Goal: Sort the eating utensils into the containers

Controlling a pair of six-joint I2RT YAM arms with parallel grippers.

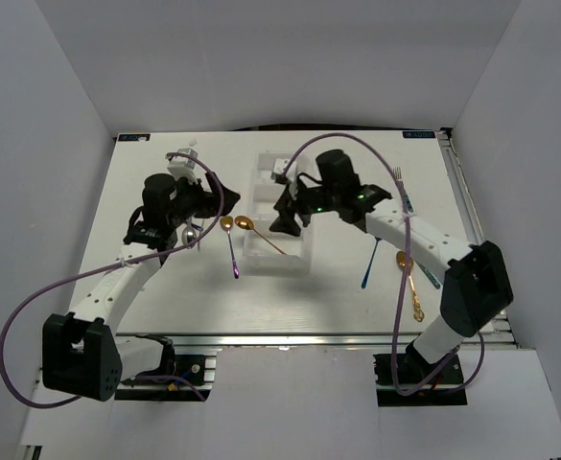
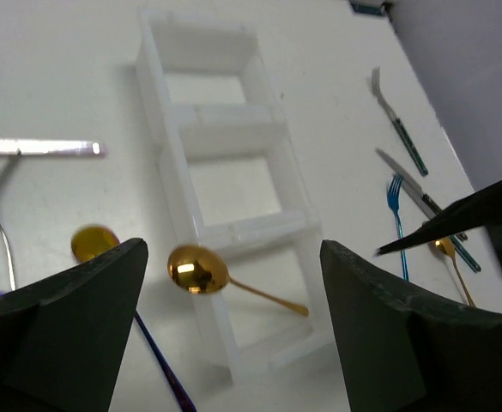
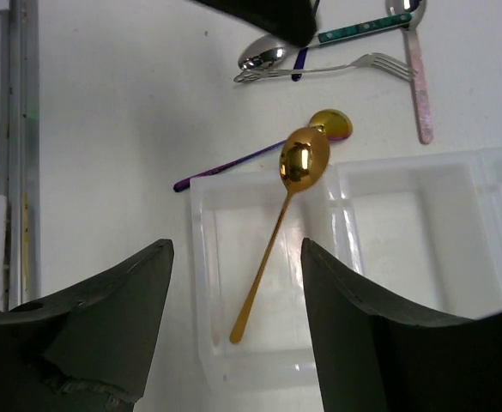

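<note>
While both pincers hang empty, the gold spoon (image 3: 304, 161) lies slanted in the organiser tray's (image 3: 405, 160) end compartment, its bowl propped over the tray's wall. The left gripper (image 2: 233, 249), beside the tray, has fingers spread wide. The right gripper (image 3: 235, 249), above the tray, is likewise parted. 1 iridescent spoon (image 3: 233, 163) lies just outside that wall, and 1 blue fork (image 2: 397, 223) lies on the tray's far side.

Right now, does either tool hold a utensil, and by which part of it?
Nothing is held. The left tool and the right tool are both open and empty; the gold spoon lies free across the tray rim.
</note>
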